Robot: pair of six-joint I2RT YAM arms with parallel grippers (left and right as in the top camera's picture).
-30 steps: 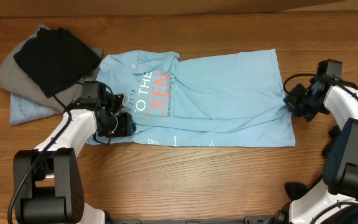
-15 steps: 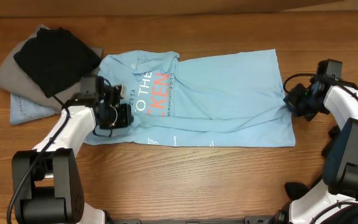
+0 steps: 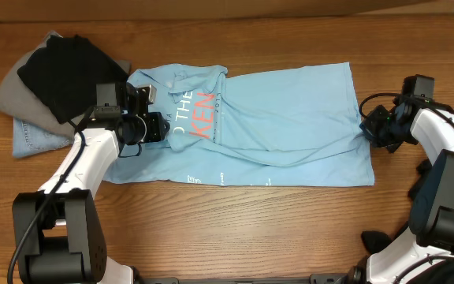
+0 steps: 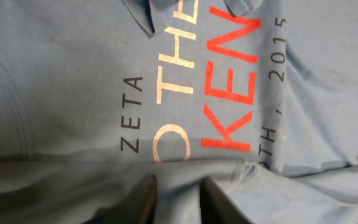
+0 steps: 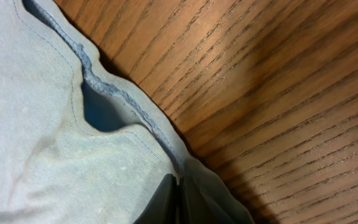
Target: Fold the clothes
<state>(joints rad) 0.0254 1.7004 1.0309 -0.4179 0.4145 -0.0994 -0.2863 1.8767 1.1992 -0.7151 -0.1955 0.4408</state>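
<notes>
- Spread lengthwise across the middle of the tabletop (image 3: 251, 229): light blue T-shirt (image 3: 290, 102), chest lettering (image 3: 194, 117) toward the left end, hem toward the right end.
- Far long edge close to the back of the tabletop, with only a thin strip of bare wood behind it.
- Near long edge fairly straight; broad band of bare wood in front of it, reaching to the arm bases.
- Right-hand edge ending at the right tool (image 3: 366, 126); beyond it bare wood, partly taken up by the right arm.
- Left-hand end crowded: pile of a black garment (image 3: 69, 71) on a grey garment (image 3: 10, 93), with a denim-blue garment (image 3: 34, 140) under them, just beside the T-shirt's shoulder.
- Cloth not flat: long soft ridge running across the lower half, and a flap turned over above the lettering.
- Left tool (image 3: 160, 128) low over the chest print, beside the lettering; left arm crossing the T-shirt's near left corner.
- Seen from the left wrist: left tool (image 4: 180, 202) with fingers (image 4: 146, 199) a little apart, a cloth ridge just ahead of them, blue cloth showing in the gap; no clear pinch.
- Seen from the right wrist: right tool (image 5: 178, 199) pressed together on the stitched hem (image 5: 104, 87), with cloth gathered around the tips and wood grain beside it.
</notes>
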